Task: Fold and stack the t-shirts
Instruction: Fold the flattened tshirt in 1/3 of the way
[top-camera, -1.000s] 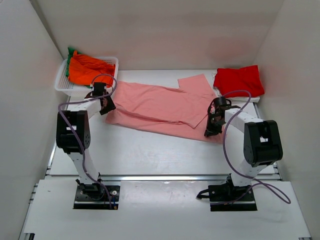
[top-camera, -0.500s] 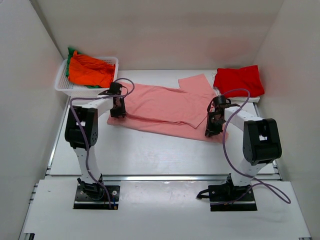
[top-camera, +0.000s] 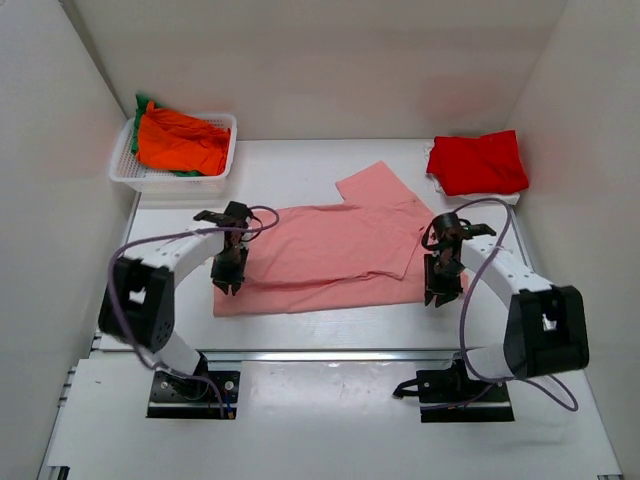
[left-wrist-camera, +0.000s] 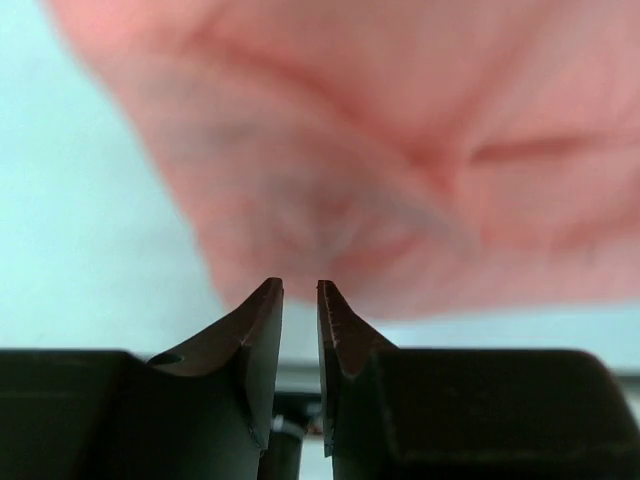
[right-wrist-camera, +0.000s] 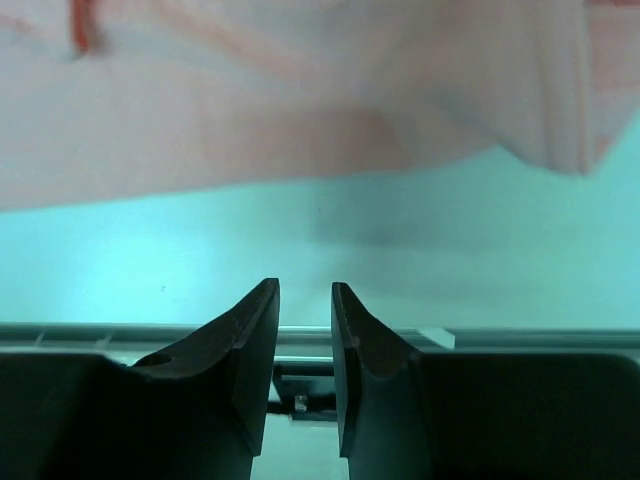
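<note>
**Pink shirt flat on the white table**

The salmon-pink t-shirt (top-camera: 330, 250) lies spread in the middle of the table (top-camera: 300, 325). The left claw (top-camera: 228, 284) is at its left edge and the right claw (top-camera: 437, 296) at its right edge. Each is slightly apart and grips nothing. The red t-shirt (top-camera: 478, 160) lies in the far right corner. Plain white walls (top-camera: 320, 60) enclose the table.

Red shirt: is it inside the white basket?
No, the red shirt lies at the far right of the table, well apart from the basket at the far left.
</note>
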